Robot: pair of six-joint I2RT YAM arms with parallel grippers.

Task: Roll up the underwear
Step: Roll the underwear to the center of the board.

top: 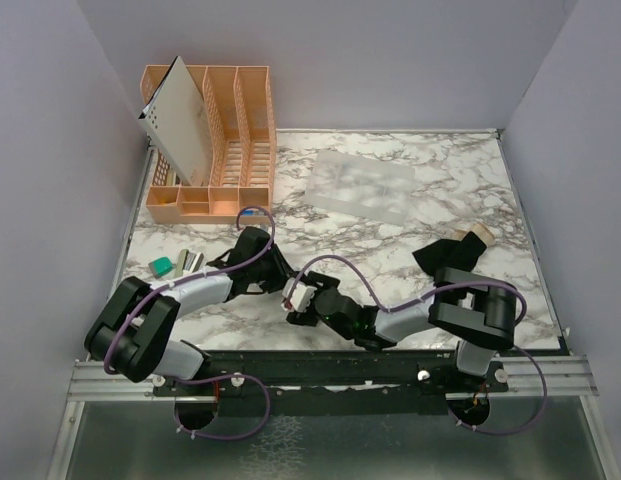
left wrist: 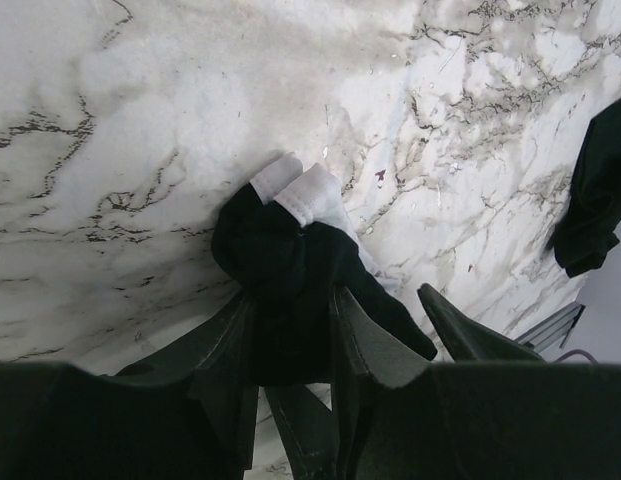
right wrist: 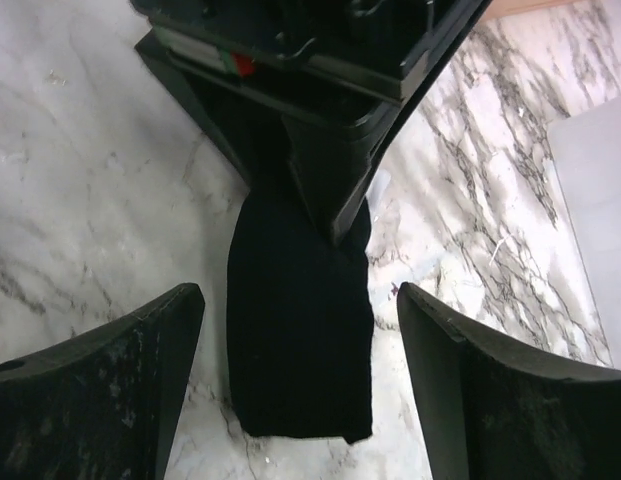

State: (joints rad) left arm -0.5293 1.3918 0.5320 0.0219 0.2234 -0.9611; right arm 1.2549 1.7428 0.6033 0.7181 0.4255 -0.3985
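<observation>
One black underwear point(left wrist: 280, 250) with a white band point(left wrist: 300, 190) lies bunched on the marble table point(top: 390, 250) near the front middle. My left gripper point(left wrist: 295, 310) is shut on it, and it shows in the top view point(top: 273, 268). The free end of the cloth point(right wrist: 300, 340) lies flat between the fingers of my right gripper point(right wrist: 300, 310), which is open and low over the table, facing the left gripper point(right wrist: 320, 120). The right gripper sits just in front of it in the top view point(top: 302, 300). A second black underwear point(top: 445, 255) with a tan band point(top: 477, 236) lies at the right.
A peach rack point(top: 230, 140) holding a grey perforated panel point(top: 180, 115) stands at the back left. A translucent sheet point(top: 360, 185) lies at the back middle. A green block point(top: 162, 265) and small metal pieces point(top: 190, 262) lie at the left. Walls close in three sides.
</observation>
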